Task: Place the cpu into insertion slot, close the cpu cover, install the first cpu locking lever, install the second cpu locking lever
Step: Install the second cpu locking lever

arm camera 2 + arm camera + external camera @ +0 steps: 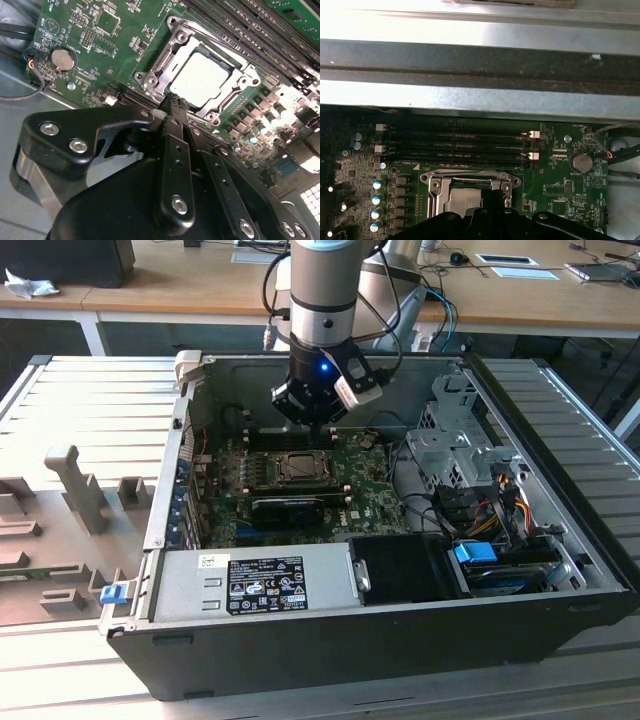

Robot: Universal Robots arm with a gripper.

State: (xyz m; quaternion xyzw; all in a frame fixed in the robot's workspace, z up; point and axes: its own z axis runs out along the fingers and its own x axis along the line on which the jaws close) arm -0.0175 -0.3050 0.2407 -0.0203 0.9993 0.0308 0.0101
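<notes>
Black claw (176, 102) links crowd the foreground in the second wrist view, the fingers drawn together to a narrow tip with nothing between them, poised just at the near edge of the socket. Beyond that tip sits the cpu (201, 79), its pale silvery top lying flat in the slot (235, 62) on the green board (100, 55). Around the chip runs the metal cover (159, 62) frame, appearing to lie down over the socket with the chip showing through its square window. A round coin cell (63, 58) sits well apart on the board, toward the case floor.

From the exterior view the arm (322, 300) hangs down into the open computer case (330, 640), the claw (318, 425) just above the socket (297, 469) near the middle of the board — memory strips (275, 437) lie beside it. A grey power supply (255, 582) fills the case's near side, and a wooden tabletop (180, 285) stands behind
</notes>
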